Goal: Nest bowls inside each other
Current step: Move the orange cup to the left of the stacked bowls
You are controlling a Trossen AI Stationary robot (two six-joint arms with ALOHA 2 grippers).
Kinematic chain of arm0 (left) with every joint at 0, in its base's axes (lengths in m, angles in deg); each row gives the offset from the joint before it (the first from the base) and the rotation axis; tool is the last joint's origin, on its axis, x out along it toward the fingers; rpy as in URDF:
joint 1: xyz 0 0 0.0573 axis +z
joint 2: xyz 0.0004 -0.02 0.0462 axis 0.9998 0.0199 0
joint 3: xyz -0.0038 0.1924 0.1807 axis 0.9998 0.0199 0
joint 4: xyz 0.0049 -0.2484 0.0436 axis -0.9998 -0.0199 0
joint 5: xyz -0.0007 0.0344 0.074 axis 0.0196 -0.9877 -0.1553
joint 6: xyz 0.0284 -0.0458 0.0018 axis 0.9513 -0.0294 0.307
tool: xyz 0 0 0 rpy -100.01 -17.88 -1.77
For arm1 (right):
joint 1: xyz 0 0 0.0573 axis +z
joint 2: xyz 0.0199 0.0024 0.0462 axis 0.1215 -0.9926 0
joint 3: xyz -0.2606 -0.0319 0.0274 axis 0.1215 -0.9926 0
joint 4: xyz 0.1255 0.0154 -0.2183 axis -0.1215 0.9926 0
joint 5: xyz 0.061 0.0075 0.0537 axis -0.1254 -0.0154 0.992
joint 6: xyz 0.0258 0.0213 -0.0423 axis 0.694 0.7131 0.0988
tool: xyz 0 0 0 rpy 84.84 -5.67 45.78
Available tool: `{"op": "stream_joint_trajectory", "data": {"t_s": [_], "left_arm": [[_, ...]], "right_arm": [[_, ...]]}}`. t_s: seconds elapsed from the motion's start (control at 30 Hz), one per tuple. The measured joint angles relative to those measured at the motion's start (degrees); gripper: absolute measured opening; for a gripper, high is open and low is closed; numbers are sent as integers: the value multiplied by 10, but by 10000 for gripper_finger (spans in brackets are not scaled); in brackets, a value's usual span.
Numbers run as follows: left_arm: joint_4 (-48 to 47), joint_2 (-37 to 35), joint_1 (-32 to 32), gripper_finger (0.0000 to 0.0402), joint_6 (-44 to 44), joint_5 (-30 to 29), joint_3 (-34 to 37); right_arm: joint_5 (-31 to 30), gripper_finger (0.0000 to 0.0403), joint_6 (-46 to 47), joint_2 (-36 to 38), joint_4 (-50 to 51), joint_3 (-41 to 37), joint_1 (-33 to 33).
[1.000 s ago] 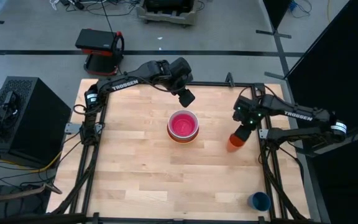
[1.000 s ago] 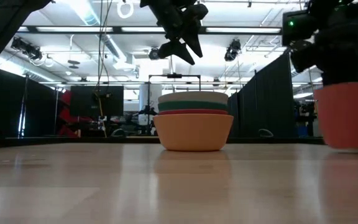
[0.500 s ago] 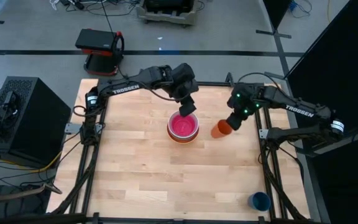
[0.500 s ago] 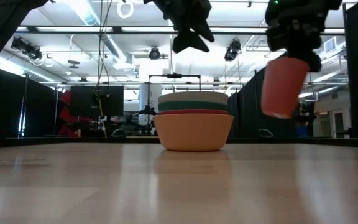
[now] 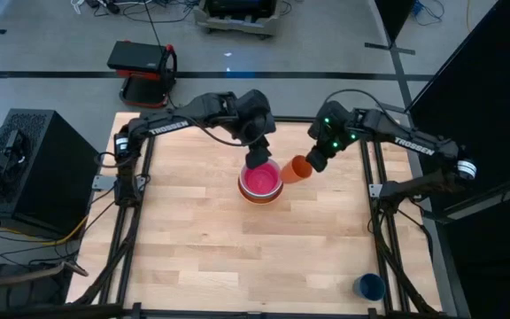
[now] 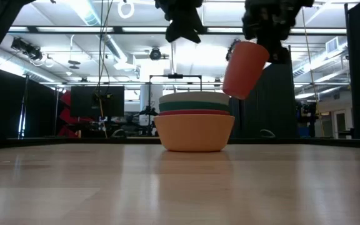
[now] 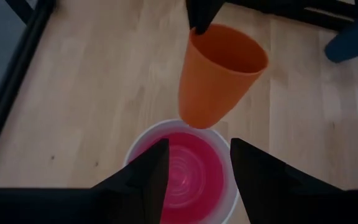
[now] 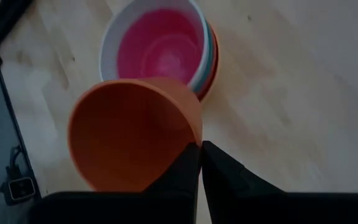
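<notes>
I read TROSSEN on both arms. Bowls (image 5: 261, 180) sit nested mid-table (image 5: 202, 239), pink on top. My right gripper (image 5: 311, 163) is clamped on the orange cup (image 5: 295, 168), tilted in the air just beside the stack. Left gripper (image 5: 258, 160) hovers over the far rim, part open, empty. Blue cup (image 5: 370, 286) sits at the near right corner.

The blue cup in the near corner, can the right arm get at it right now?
Probably not yet: the right gripper is shut on the orange cup by the bowls, far from the blue cup.
</notes>
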Motion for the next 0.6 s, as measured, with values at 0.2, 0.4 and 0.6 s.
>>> {"op": "stream_joint_trajectory", "data": {"t_s": [0.2, 0.4, 0.6], "left_arm": [[0, -19, 0, 158, -20, -10, 0], [-4, -20, 2, 158, -122, -45, 0], [-9, -21, 3, 158, -223, -80, 0]], "right_arm": [[-5, 0, -6, -51, -9, 57, 2], [-26, 0, -5, -100, -21, 104, 2], [-48, 0, -4, -150, -33, 150, 2]]}}
